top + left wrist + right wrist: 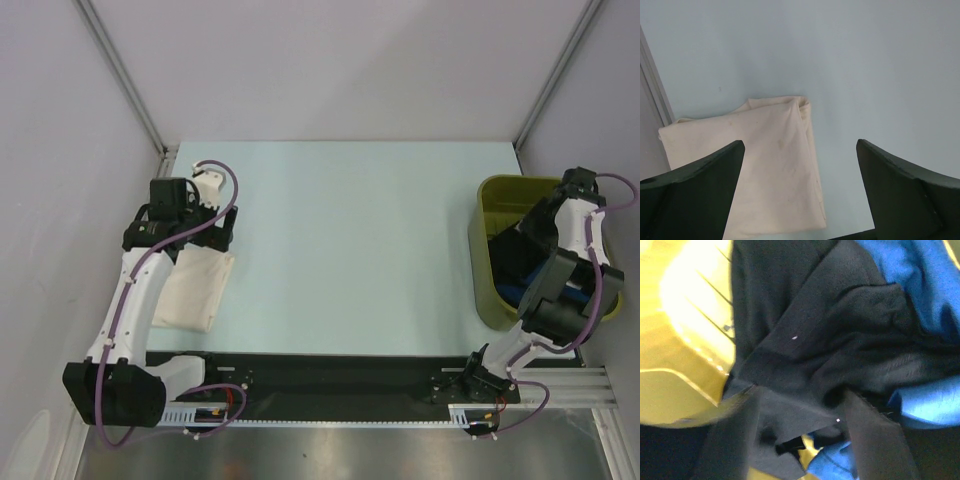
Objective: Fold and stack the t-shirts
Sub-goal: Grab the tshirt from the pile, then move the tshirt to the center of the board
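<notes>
A folded cream t-shirt [195, 290] lies flat on the table at the left; it also shows in the left wrist view [770, 165]. My left gripper [215, 228] hovers over its far end, open and empty [800, 143], above the shirt's right edge. My right gripper [800, 392] reaches down into the olive-green bin [487, 200]. Its jaws are open, with a fold of the black t-shirt [805, 315] lying between the fingers. A bright blue t-shirt [920, 285] lies crumpled beside and under the black one. In the top view the black shirt [505, 255] and a bit of blue cloth [518, 293] show in the bin.
The bin's yellow-green wall [685, 315] is close on the right gripper's left. The pale blue table [350, 250] spreads between the arms. A grey wall and metal frame post [652, 85] run along the table's left edge, next to the cream shirt.
</notes>
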Available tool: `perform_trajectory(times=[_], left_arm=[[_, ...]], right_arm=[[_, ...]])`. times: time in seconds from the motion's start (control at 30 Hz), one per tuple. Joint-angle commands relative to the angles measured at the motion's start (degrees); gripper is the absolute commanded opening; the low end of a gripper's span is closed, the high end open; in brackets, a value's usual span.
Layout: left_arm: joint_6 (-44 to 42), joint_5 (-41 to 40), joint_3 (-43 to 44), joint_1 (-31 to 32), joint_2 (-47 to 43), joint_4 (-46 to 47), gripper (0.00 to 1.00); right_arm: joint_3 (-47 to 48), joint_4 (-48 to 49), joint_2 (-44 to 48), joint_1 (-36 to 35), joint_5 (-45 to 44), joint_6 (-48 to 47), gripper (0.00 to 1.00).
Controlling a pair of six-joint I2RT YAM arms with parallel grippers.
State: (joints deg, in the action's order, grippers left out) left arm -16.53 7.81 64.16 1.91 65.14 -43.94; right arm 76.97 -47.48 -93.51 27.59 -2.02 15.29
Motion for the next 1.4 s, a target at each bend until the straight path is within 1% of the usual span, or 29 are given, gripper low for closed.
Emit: perform_trajectory(times=[0.0, 0.07, 0.1, 0.13, 0.17, 0.33, 0.37, 0.5, 0.53, 0.6, 0.63, 0.7, 0.77, 0.8, 0.83, 0.97, 1.0, 1.03, 1.07, 1.1, 1.13, 1.17, 1.2, 1.27, 1.3, 1.33, 1.37], left_arm=[[-0.5, -0.5, -0.2, 0.6, -0.3, 1.9, 1.00], [-0.6, -1.0, -0.4, 0.7, -0.4, 2.4, 1.00], [-0.7, -0.9, -0.7, 0.7, -0.4, 2.4, 1.00], [-0.7, -0.8, -0.8, 0.7, -0.4, 2.5, 1.00], [-1.0, -0.6, -1.5, 0.8, -0.4, 3.1, 1.00], [-1.8, -3.1, -3.5, 1.7, 0.7, 2.8, 1.00], [-1.8, -3.1, -3.6, 1.7, 0.8, 2.5, 1.00], [-1.8, -2.7, -3.0, 1.7, 0.6, 1.9, 1.00], [-1.8, -2.9, -2.6, 1.8, 0.7, 1.9, 1.00], [-1.9, -3.1, -1.9, 1.7, 0.6, 1.5, 1.00], [-2.0, -3.2, -1.3, 1.8, 0.4, 1.5, 1.00], [-1.9, -3.2, -0.8, 1.8, 0.4, 1.1, 1.00], [-1.7, -2.7, 0.3, 1.7, 0.3, 0.8, 1.00], [-1.7, -2.7, 0.4, 1.8, 0.2, 0.5, 1.00], [-1.8, -2.7, 0.8, 1.8, 0.1, 0.4, 1.00], [-1.8, -3.2, 1.0, 1.7, -0.6, 0.3, 1.00], [-1.8, -3.3, 1.0, 1.8, -0.7, 0.3, 1.00], [-1.8, -3.4, 1.0, 1.8, -1.1, 0.5, 1.00], [-1.8, -3.3, 1.0, 1.7, -1.2, 0.7, 1.00], [-1.7, -3.4, 0.9, 1.8, -1.2, 0.9, 1.00], [-1.5, -3.3, 1.2, 1.7, -1.2, 0.9, 1.00], [-1.4, -3.1, 1.6, 1.8, -0.7, 0.7, 1.00], [-1.3, -2.9, 1.9, 1.7, -0.7, 0.6, 1.00], [-1.1, -2.9, 3.2, 1.8, 0.1, 0.0, 1.00], [-1.2, -2.9, 3.4, 1.7, 0.2, -0.1, 1.00], [-1.1, -2.7, 3.9, 1.8, 0.3, -0.1, 1.00], [-1.1, -2.8, 4.1, 1.8, 0.4, 0.1, 1.00]], right_arm=[[1.8, -0.9, -0.4, -0.5, 1.1, -0.9, 0.59], [2.2, 0.1, -0.5, -0.7, 1.1, -1.0, 0.37], [2.4, 0.5, -0.5, -0.6, 1.4, -1.0, 0.14], [2.8, -0.1, -0.8, -0.6, 1.5, -1.2, 0.03], [4.1, -0.4, -0.8, -0.6, 1.5, -1.5, 0.00], [8.1, -1.9, 3.7, -0.9, -0.4, -1.8, 0.00], [9.2, -2.1, 6.1, -1.0, -0.8, -1.8, 0.00], [18.0, -4.5, 11.2, -2.0, -3.5, -1.5, 0.00], [22.4, -5.3, 12.1, -2.5, -4.0, -1.6, 0.00], [27.8, -5.9, 14.1, -3.2, -4.7, -1.7, 0.00], [32.8, -6.0, 14.7, -4.2, -4.9, -1.6, 0.00], [36.7, -5.5, 16.3, -5.8, -5.4, -1.2, 0.00], [39.0, -1.7, 18.4, -7.6, -4.2, -0.8, 0.00], [39.0, 2.4, 20.7, -8.0, -1.9, -0.4, 0.00], [39.1, 4.3, 21.7, -8.6, -0.7, -0.4, 0.00], [43.2, 7.9, 23.4, -9.1, 5.1, 0.2, 0.00], [44.1, 9.1, 23.8, -9.3, 10.7, 1.1, 0.00], [44.0, 12.4, 24.6, -9.7, 13.9, 5.1, 0.00], [43.6, 14.7, 25.0, -10.9, 21.6, 7.3, 0.00], [42.6, 17.5, 25.0, -11.8, 25.6, 10.3, 0.00], [42.2, 23.3, 24.8, -13.0, 29.1, 13.4, 0.00], [42.2, 26.4, 23.9, -16.7, 34.4, 19.4, 0.00], [43.5, 32.0, 23.2, -19.0, 35.8, 21.6, 0.00], [46.5, 35.5, 20.9, -25.0, 36.6, 24.0, 0.00], [48.1, 38.3, 20.0, -31.3, 36.4, 24.2, 0.00], [51.2, 39.6, 19.4, -33.8, 36.2, 24.4, 0.00], [52.0, 41.6, 18.6, -35.8, 36.5, 25.2, 0.00]])
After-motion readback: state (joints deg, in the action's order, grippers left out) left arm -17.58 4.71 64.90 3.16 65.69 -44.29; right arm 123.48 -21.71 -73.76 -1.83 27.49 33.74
